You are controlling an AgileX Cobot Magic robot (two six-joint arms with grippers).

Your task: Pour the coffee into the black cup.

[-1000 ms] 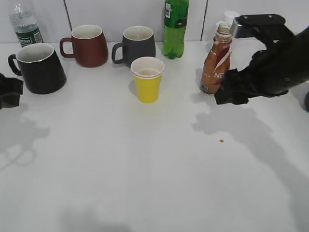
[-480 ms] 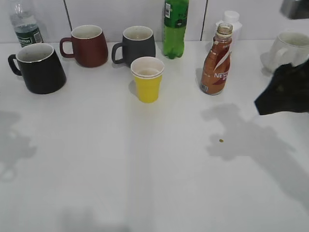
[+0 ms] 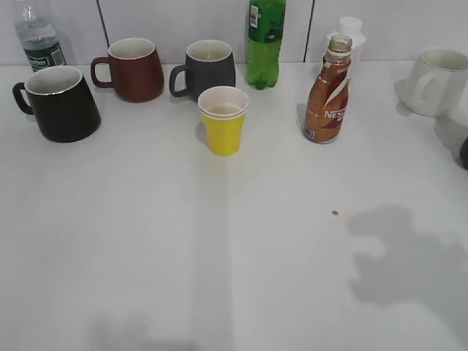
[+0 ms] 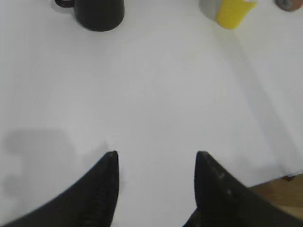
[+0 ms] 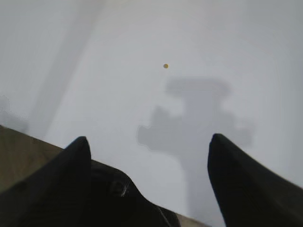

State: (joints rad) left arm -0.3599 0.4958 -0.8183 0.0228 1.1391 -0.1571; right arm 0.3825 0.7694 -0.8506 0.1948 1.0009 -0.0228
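Exterior view: coffee bottle (image 3: 327, 93) upright | black cup (image 3: 61, 103) apart | both fingers spread, empty

This looks like a robot test bench, not a home kitchen. A bare white counter (image 3: 219, 256) runs to a plain white panelled wall (image 3: 183, 18) at the far side, with no sink or stove anywhere. Drinkware is lined up like props along the far edge: a black cup (image 3: 58, 104), a maroon mug (image 3: 131, 69), a dark grey mug (image 3: 208, 67), a yellow paper cup (image 3: 223, 121), a green bottle (image 3: 265, 40), a coffee bottle (image 3: 327, 91) and a white mug (image 3: 439, 80) far right. Black robot fingers (image 4: 102, 189) hang over the counter's near edge.
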